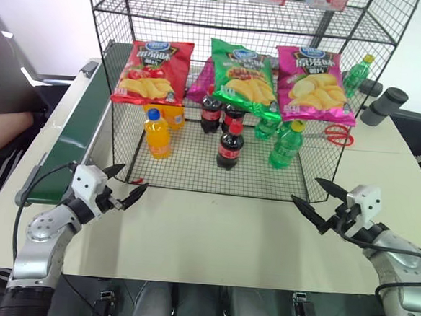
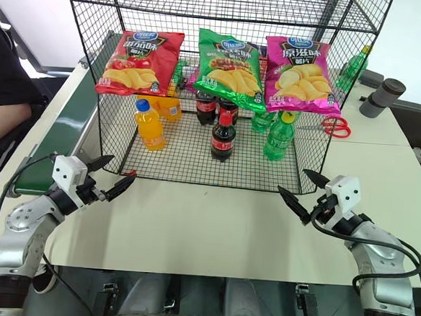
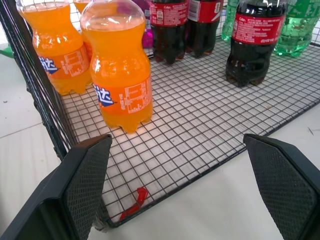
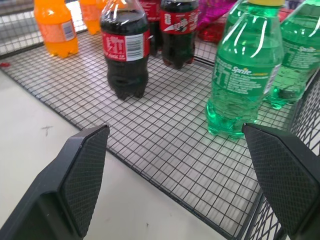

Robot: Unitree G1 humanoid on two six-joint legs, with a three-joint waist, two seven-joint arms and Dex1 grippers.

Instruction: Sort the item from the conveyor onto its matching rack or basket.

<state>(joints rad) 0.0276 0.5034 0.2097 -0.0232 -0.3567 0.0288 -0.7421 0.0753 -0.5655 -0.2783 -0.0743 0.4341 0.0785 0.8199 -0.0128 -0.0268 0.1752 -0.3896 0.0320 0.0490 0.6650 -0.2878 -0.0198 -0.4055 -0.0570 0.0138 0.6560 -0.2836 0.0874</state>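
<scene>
Three cola bottles with red caps stand on the bottom tier of the black wire rack (image 1: pixel 194 178). One cola bottle (image 1: pixel 231 146) is in front, and the other two (image 1: pixel 211 113) are close behind it. The dark green conveyor (image 1: pixel 79 131) runs along the table's left side, and its visible belt is bare. My left gripper (image 1: pixel 131 180) hovers open before the rack's front left corner, with nothing between its fingers (image 3: pixel 85 190). Open and empty too, my right gripper (image 1: pixel 306 190) hovers at the front right corner, facing the front cola bottle (image 4: pixel 125 50).
Orange-drink bottles (image 1: pixel 158 134) stand at the rack's left and green bottles (image 1: pixel 286 144) at its right. Chip bags (image 1: pixel 153 73) hang above them. Red scissors (image 1: pixel 335 135) and a grey cylinder (image 1: pixel 384 105) lie at the right. A person's arm (image 1: pixel 3 132) rests beyond the conveyor.
</scene>
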